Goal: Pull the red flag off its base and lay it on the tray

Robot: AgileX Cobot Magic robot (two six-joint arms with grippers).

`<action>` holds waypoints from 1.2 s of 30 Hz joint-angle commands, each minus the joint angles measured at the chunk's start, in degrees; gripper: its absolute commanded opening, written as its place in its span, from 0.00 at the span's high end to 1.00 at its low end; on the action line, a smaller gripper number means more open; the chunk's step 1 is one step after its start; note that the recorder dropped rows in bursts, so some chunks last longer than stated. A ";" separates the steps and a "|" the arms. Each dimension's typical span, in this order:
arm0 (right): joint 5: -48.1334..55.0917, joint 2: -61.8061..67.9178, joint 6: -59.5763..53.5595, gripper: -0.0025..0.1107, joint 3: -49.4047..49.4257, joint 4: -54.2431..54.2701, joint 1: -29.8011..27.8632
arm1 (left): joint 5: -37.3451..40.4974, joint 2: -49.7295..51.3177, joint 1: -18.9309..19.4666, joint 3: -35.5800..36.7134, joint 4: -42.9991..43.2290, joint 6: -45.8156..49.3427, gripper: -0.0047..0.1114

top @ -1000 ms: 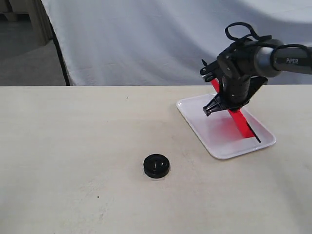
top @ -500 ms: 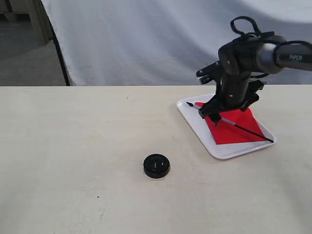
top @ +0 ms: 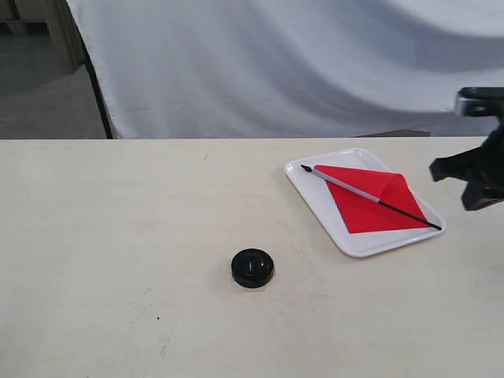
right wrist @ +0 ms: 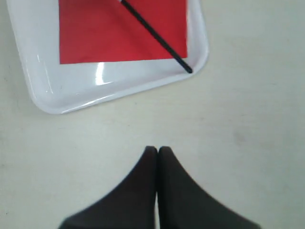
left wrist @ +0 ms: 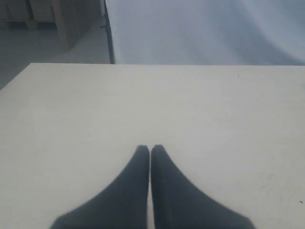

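The red flag (top: 372, 198) lies flat on the white tray (top: 315, 197), its silver-and-black pole (top: 346, 187) running diagonally across the cloth. In the right wrist view the same red flag (right wrist: 105, 33) and tray (right wrist: 114, 88) lie beyond my right gripper (right wrist: 157, 150), which is shut and empty over bare table. At the right edge of the exterior view that right gripper (top: 476, 183) is apart from the tray. The black round base (top: 253, 268) sits alone on the table, nearer the front. My left gripper (left wrist: 150, 149) is shut with nothing in it, over bare tabletop.
A white cloth backdrop (top: 299, 63) hangs behind the table's far edge. The beige tabletop (top: 118, 236) stretches left of the base. A dark gap and floor show at the far left behind the table (top: 47, 79).
My right gripper let go of the flag, which dropped flat onto the tray. The arm then pulled away to the right edge of the exterior view and shut.
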 commanded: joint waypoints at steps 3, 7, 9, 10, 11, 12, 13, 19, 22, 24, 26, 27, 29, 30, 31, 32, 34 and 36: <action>-5.05 -21.26 0.56 0.98 11.39 1.49 -6.02 | 0.06 -0.04 0.15 0.09 -0.42 -0.15 0.95; -10.70 -37.21 0.56 0.98 18.02 1.49 -6.45 | 0.06 -0.04 0.15 0.09 -0.42 -0.15 0.95; -13.31 -43.57 0.56 0.98 21.28 1.49 -6.45 | 0.06 -0.04 0.15 0.09 -0.42 -0.15 0.95; -15.20 -48.26 0.56 0.98 23.09 1.64 -6.45 | 0.06 -0.04 0.15 0.09 -0.42 -0.15 0.95; -16.44 -51.35 0.56 0.98 25.01 1.64 -6.45 | 0.06 -0.04 0.15 0.09 -0.42 -0.15 0.95; -17.67 -55.26 0.56 0.98 26.60 1.64 -6.45 | 0.06 -0.04 0.15 0.09 -0.42 -0.15 0.95; -19.56 -59.08 0.56 0.98 29.05 1.64 -6.45 | 0.06 -0.04 0.15 0.09 -0.42 -0.15 0.95; -27.00 -78.53 0.68 0.98 41.19 1.64 -6.45 | 0.06 -0.04 0.15 0.09 -0.42 -0.15 0.95; -32.88 -86.70 2.37 0.98 47.26 3.67 -5.12 | 0.06 -0.04 0.15 0.09 -0.42 -0.15 0.95; -36.08 -92.17 1.77 0.98 49.99 4.39 -3.75 | 0.06 -0.04 0.15 0.09 -0.42 -0.15 0.95; -38.26 -93.57 0.77 0.98 51.52 2.91 -2.71 | 0.06 -0.04 0.15 0.09 -0.42 -0.15 0.95; -38.86 -93.57 0.77 0.98 51.76 2.91 -2.04 | 0.06 -0.04 0.15 0.09 -0.31 -0.15 0.95; -37.47 -93.57 1.35 0.98 51.76 3.64 -0.75 | 0.11 -0.04 0.15 0.09 -0.31 -0.15 0.95; -37.47 -93.57 1.35 0.98 51.76 4.43 -0.14 | 0.11 -0.04 0.15 0.09 -0.31 -0.15 0.95; -37.70 -93.57 1.35 0.98 51.76 4.72 0.40 | 0.23 -0.04 0.15 0.09 -0.31 -0.15 0.95; -37.70 -93.57 1.35 0.98 51.76 4.72 0.89 | 0.23 -0.04 0.15 0.09 -0.31 -0.15 0.95; -37.68 -93.57 1.35 0.98 51.76 5.97 1.70 | 0.23 -0.04 0.15 0.09 -0.31 -0.15 0.95; -36.79 -93.57 1.60 0.98 51.88 8.91 2.10 | 0.23 -0.04 0.15 0.09 -0.31 -0.27 0.95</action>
